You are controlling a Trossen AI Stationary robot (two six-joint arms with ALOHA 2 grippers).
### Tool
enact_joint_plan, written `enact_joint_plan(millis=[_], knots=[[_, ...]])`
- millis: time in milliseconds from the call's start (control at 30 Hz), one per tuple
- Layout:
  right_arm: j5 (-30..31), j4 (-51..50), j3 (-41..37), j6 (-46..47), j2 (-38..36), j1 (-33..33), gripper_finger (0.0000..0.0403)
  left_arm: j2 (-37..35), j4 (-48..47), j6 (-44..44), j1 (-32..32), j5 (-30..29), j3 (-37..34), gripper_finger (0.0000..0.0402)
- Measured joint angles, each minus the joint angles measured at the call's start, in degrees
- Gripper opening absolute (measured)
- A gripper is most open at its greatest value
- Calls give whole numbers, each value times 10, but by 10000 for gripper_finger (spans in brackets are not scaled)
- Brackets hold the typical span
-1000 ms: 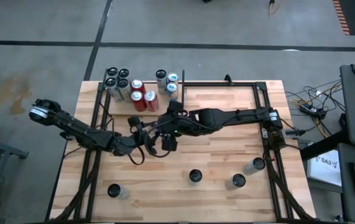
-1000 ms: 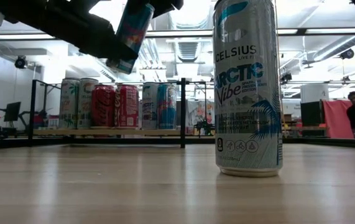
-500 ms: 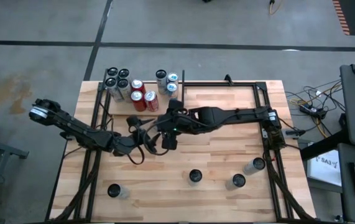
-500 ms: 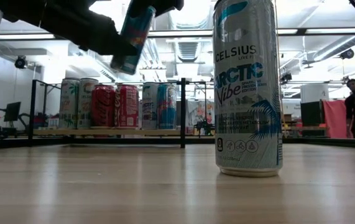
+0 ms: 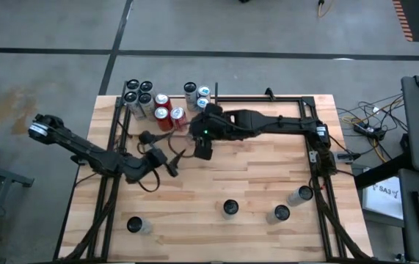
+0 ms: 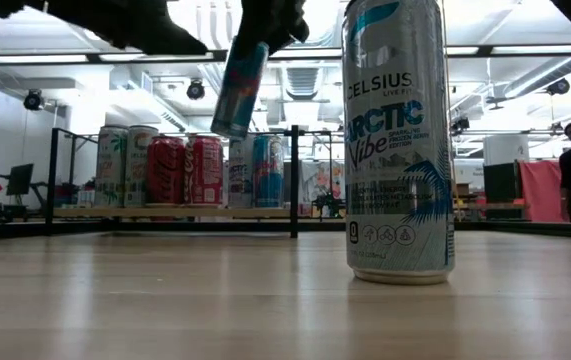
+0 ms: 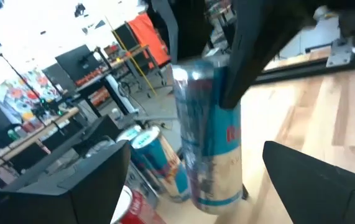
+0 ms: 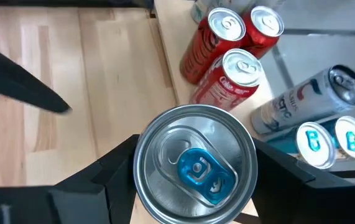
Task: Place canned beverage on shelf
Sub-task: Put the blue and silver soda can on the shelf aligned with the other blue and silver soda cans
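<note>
Handover done since a second ago: left gripper (image 5: 174, 166) has let go of the can (image 6: 240, 88) and backed off toward its own side of the table, fingers spread wide with nothing between them. Right gripper (image 5: 203, 144) now carries the can alone and has shifted closer to the shelf (image 5: 147, 126).

Right gripper's fingers clamp the can near its top; from the right wrist view the silver lid and blue pull tab sit squarely between them. Can hangs tilted in the air above the table, clear of the surface, just in front of the shelf.

Step in hand, as I judge it: carrying the can to the shelf. Next move calls for bringing the can upright, passing over the shelf's front edge and setting it down in a free spot without knocking the standing cans (image 5: 166, 110), which are packed close. The gap between the red cans and the blue-and-silver pair (image 5: 197, 94) looks the likeliest place.

Can itself: slim and tall, blue and silver body with a red mark, lid unopened.

Spare cans (image 5: 229, 208) stand on the near part of the table.
</note>
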Motion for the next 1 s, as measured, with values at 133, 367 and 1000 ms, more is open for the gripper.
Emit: enact_joint_plan(millis=[133,367,1000], knots=[[-29,1,0,2,0,-24,229,-49,-8,34,-14,-1,0,349],[-70,2,0,3,2,-67,229,-132,-17,67,-19,-1,0,349],[-80,0,-1,-27,54,-121,229,-180,-28,77,-18,-1,-1,349]])
